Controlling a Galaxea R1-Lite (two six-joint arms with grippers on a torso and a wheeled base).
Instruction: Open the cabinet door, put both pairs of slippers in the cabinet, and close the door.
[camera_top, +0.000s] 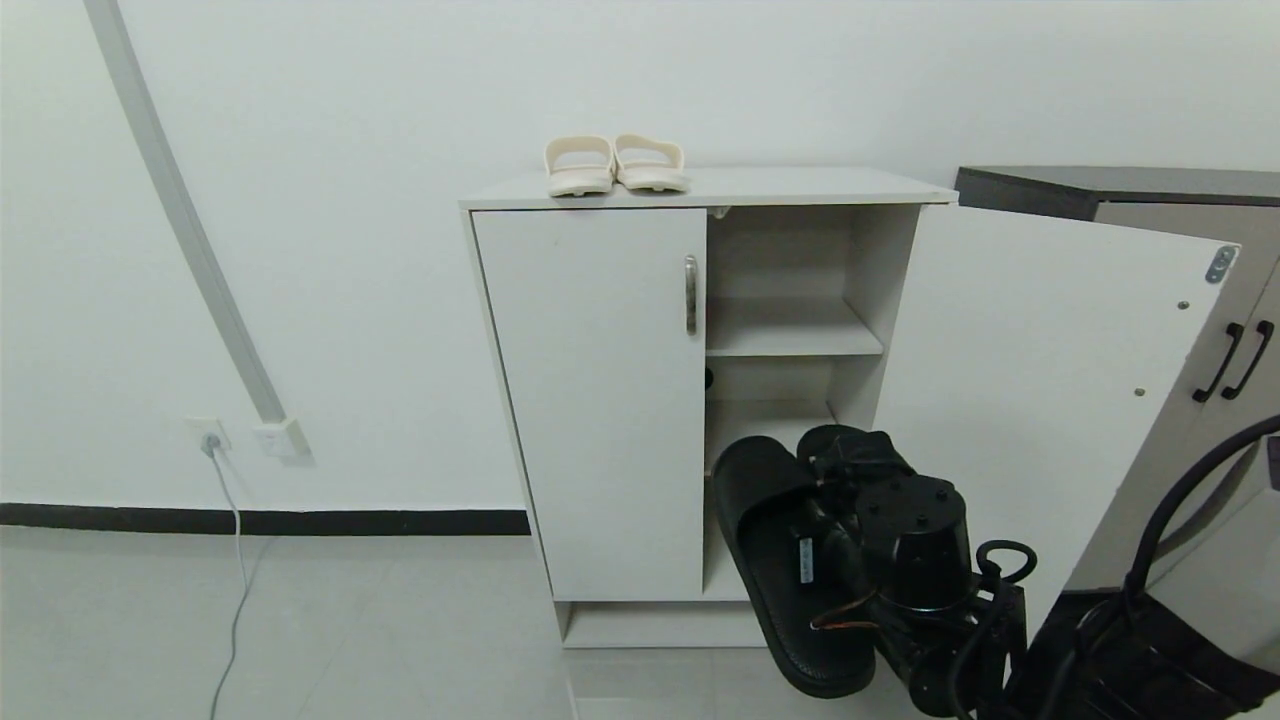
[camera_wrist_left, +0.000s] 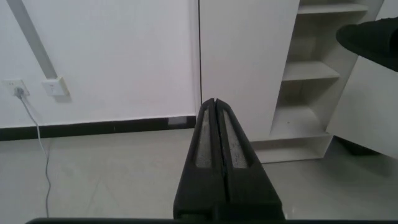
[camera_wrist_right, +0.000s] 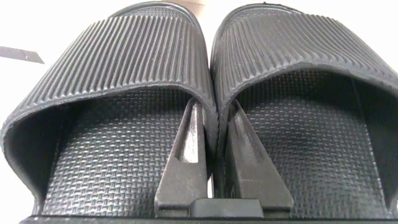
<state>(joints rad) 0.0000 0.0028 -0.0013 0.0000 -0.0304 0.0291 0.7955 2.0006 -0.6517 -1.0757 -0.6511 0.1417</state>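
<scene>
Before the open cabinet (camera_top: 590, 400), the right gripper (camera_wrist_right: 213, 107) pinched the black slippers (camera_top: 790, 560) together. The left gripper (camera_wrist_left: 214, 106) had its fingers pressed together, empty.

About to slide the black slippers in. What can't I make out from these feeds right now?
- Head view: the bottom shelf is hidden behind the black slippers and the right arm.
- Head view: the left half of the cabinet sits behind its closed left door.
- Right wrist view: the slipper straps block everything ahead of the right gripper, so clearance to the shelves cannot be judged.
</scene>
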